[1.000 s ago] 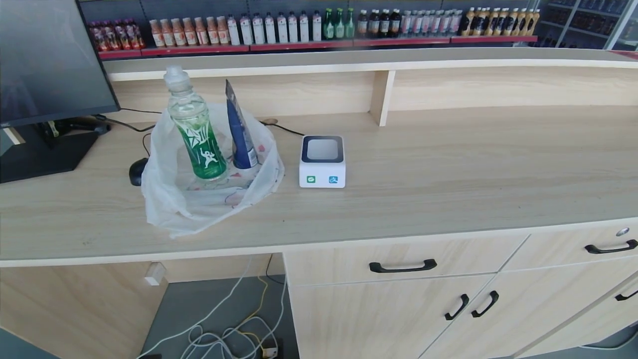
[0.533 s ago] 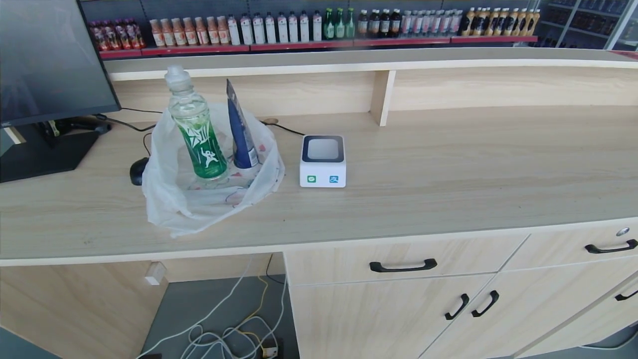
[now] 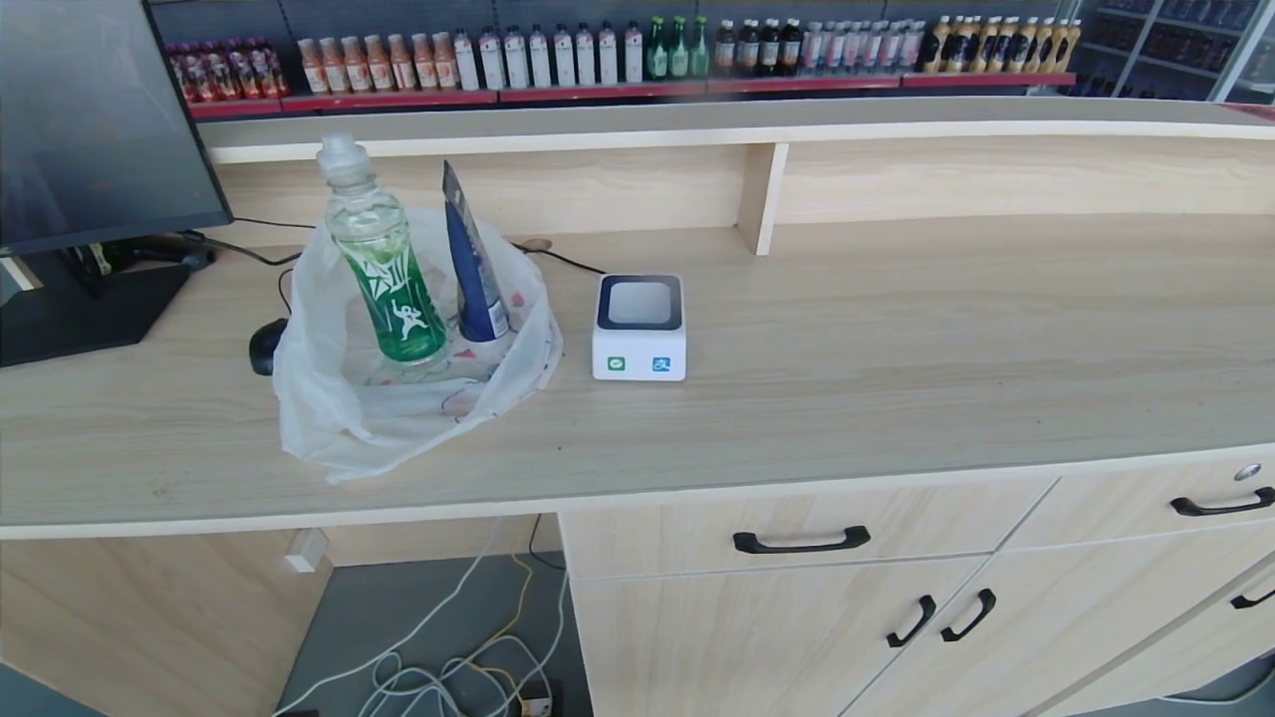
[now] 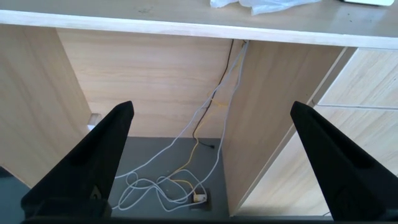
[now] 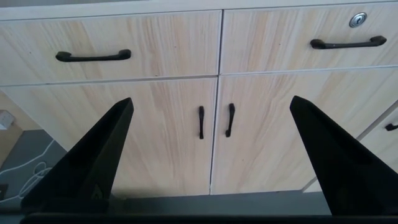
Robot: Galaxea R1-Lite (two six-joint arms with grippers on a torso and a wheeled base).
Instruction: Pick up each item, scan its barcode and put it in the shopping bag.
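As the surface [image 3: 896, 329] is seen to carry the shopping bag [image 3: 329, 418] slumped open, with the green bottle [image 3: 383, 269] and, at its 3 o'clock, the blue tube [image 3: 470, 269] stood upright inside, and the scanner [image 3: 639, 327] set just beside the bag at 3 o'clock, the packing is judged finished. The left claw [image 4: 211, 109] and the right claw [image 5: 211, 102] are held spread and unladen below the surface's edge, presumably because nothing is left to be grasped. Against the earlier frames everything is shifted slightly toward 8 o'clock together, which is taken as a move of the head camera, not of the things.
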